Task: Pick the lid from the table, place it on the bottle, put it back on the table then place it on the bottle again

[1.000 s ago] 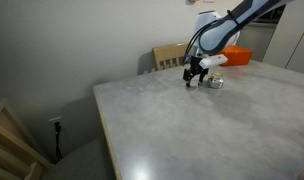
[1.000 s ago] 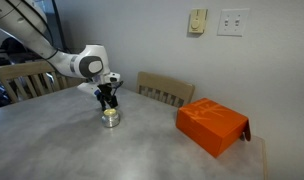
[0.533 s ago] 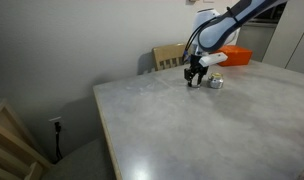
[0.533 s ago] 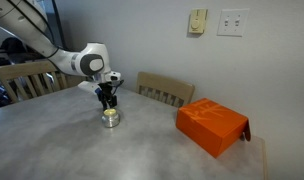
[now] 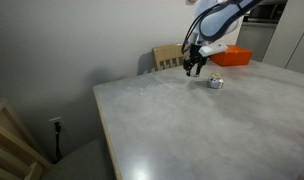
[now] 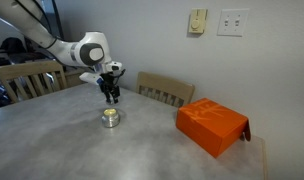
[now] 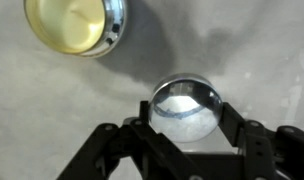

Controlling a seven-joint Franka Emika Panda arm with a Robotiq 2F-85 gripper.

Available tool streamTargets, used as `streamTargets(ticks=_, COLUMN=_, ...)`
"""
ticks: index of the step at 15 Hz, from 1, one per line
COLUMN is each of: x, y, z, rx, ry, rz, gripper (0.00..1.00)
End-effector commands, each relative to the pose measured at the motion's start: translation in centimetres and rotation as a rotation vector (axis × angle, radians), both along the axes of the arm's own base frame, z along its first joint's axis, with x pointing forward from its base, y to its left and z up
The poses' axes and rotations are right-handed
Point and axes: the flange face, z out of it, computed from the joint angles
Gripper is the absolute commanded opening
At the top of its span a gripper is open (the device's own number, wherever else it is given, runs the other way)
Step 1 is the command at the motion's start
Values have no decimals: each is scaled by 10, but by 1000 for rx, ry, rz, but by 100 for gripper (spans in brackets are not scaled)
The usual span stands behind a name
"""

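Whereas half a second ago the end effector (image 6: 112,96) sat low beside the bottle (image 6: 111,117), it has now risen above the tabletop (image 5: 192,130), clenched on the lid (image 7: 187,108). The bottle stands uncapped, just below it.

Silvery lid (image 7: 185,108) aloft — bottle (image 7: 70,22) uncapped

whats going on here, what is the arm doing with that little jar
The robot arm's gripper has its jaws closed on the small round lid and holds it in the air above the table. The bottle stands open on the table just beside it, with no lid on. An orange box sits farther off.
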Motion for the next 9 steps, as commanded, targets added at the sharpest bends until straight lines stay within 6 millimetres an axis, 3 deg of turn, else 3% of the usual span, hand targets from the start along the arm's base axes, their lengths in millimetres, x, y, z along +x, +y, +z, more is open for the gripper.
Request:
streamTargets(ticks=1, x=-12, y=-8, z=38, rx=-37, ry=-41, rz=-6, gripper=44)
streamTargets(ticks=5, x=-38, y=-22, z=59, rx=-68, ry=1, rz=-58, gripper=44)
streamTargets(ticks=9, x=-68, y=-41, z=55, rx=-71, ry=42, rz=-132, gripper=44)
